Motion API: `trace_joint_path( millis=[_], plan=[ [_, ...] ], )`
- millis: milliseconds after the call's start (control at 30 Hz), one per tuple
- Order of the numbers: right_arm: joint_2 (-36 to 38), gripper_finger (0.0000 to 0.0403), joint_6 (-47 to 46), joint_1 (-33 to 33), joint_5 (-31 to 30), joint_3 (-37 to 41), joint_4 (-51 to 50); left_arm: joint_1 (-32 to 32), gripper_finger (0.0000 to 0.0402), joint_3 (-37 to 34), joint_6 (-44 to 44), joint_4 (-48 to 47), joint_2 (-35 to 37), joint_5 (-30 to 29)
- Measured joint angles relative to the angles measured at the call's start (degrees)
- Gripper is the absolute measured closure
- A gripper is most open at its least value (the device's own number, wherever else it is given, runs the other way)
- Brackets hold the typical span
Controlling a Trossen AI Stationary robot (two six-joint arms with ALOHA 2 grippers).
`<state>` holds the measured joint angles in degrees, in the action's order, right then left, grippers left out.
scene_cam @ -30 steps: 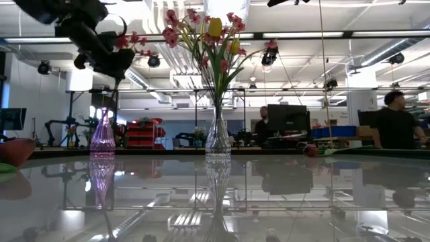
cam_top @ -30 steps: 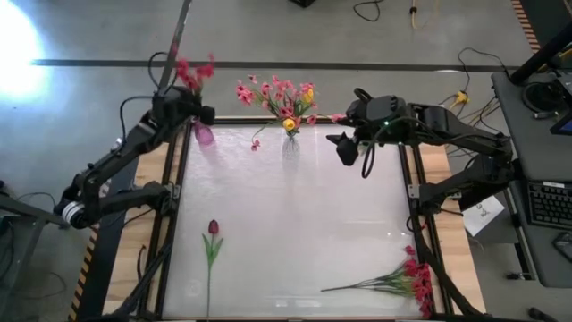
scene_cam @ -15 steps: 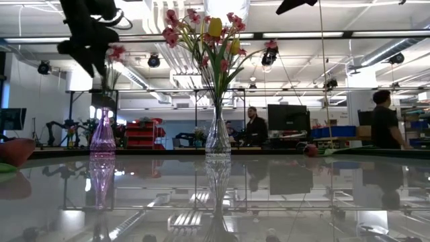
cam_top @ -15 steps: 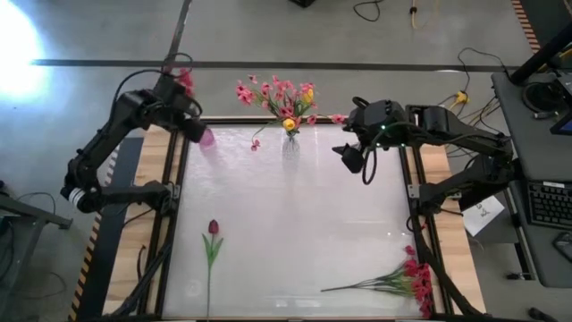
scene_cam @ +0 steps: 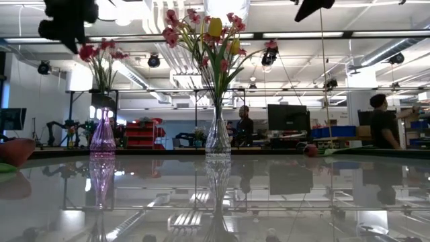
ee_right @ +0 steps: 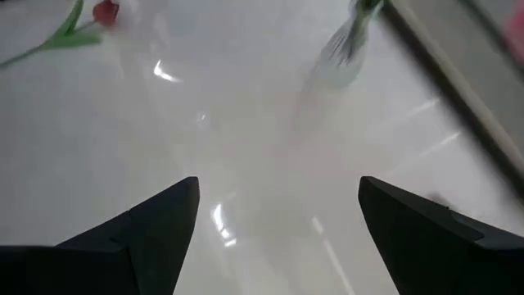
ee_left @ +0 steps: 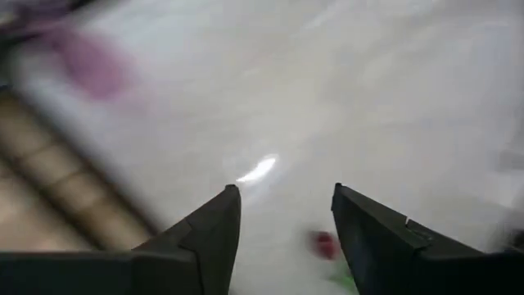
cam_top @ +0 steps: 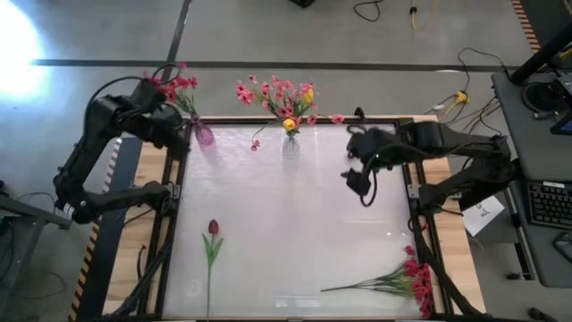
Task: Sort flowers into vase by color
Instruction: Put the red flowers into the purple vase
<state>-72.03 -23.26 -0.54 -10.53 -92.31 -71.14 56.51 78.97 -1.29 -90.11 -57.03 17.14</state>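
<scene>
A spray of pink blossoms [cam_top: 174, 83] stands with its stem in the small purple vase [cam_top: 204, 134] at the far left of the table; the low view shows the same spray [scene_cam: 101, 54] and vase [scene_cam: 103, 134]. My left gripper [cam_top: 176, 134] hangs open just left of that vase, with nothing between its fingers [ee_left: 282, 221]. The clear vase [cam_top: 290, 145] at far centre holds pink and yellow flowers [cam_top: 279, 97]. A dark-red bud [cam_top: 213, 227] and a pink-red spray [cam_top: 407, 277] lie flat on the table. My right gripper [cam_top: 357, 179] is open above the table right of centre [ee_right: 278, 221].
A pink blossom [cam_top: 256, 143] from the clear vase's bouquet hangs above the table between the two vases. Wooden side rails [cam_top: 438, 224] and black frame bars border the glossy white tabletop [cam_top: 295, 233]. People stand in the room beyond the far edge [scene_cam: 386, 121].
My left gripper brought the pink spray down into the purple vase, let it go and drew back toward the table's left edge. The spray now stands free in the vase. My right gripper moved toward the near edge.
</scene>
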Motion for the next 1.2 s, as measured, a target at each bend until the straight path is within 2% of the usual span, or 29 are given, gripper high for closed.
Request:
trace_joint_path(
  millis=[167,300,367,567,633,733,833,933,1100,1200],
  plan=[
    [-0.1,0.0078,-11.3,-7.7,-0.2,3.1,0.0,-0.1,0.0237,0.0,-4.5,0.2,5.1,17.4],
    [-0.1,0.0078,-29.5,-14.5,-2.0,6.5,0.1,-0.5,0.0249,-0.9,-6.9,3.7,7.7,33.0],
    [-0.3,0.0078,-41.2,-18.4,-2.9,8.9,0.4,-1.0,0.0256,-1.8,-7.7,7.2,9.1,38.5],
    [-4.4,0.0078,-82.9,-31.6,-1.2,18.4,8.3,-4.9,0.0277,-9.0,-8.5,17.4,14.2,40.1],
    [-6.8,0.0078,-94.3,-35.5,2.6,21.0,11.4,-7.4,0.0282,-12.7,-7.4,22.4,14.9,40.3],
    [-11.3,0.0078,-109.1,-41.9,3.4,23.1,14.4,-13.2,0.0287,-18.4,-3.9,31.8,14.8,39.9],
    [-16.3,0.0078,-109.7,-43.3,12.4,23.3,14.9,-20.2,0.029,-23.3,-1.4,41.2,13.9,39.6],
    [-20.7,0.0078,-108.3,-43.6,17.2,24.2,14.8,-26.9,0.0292,-26.7,-0.1,47.2,11.8,37.4],
    [-23.5,0.0078,-97.3,-45.6,29.0,26.6,20.2,-33.6,0.0292,-28.2,0.1,47.5,7.7,34.8],
    [-23.8,0.0078,-90.8,-46.8,32.6,27.8,21.8,-35.3,0.0292,-28.2,0.1,47.4,6.0,34.8]
  ],
)
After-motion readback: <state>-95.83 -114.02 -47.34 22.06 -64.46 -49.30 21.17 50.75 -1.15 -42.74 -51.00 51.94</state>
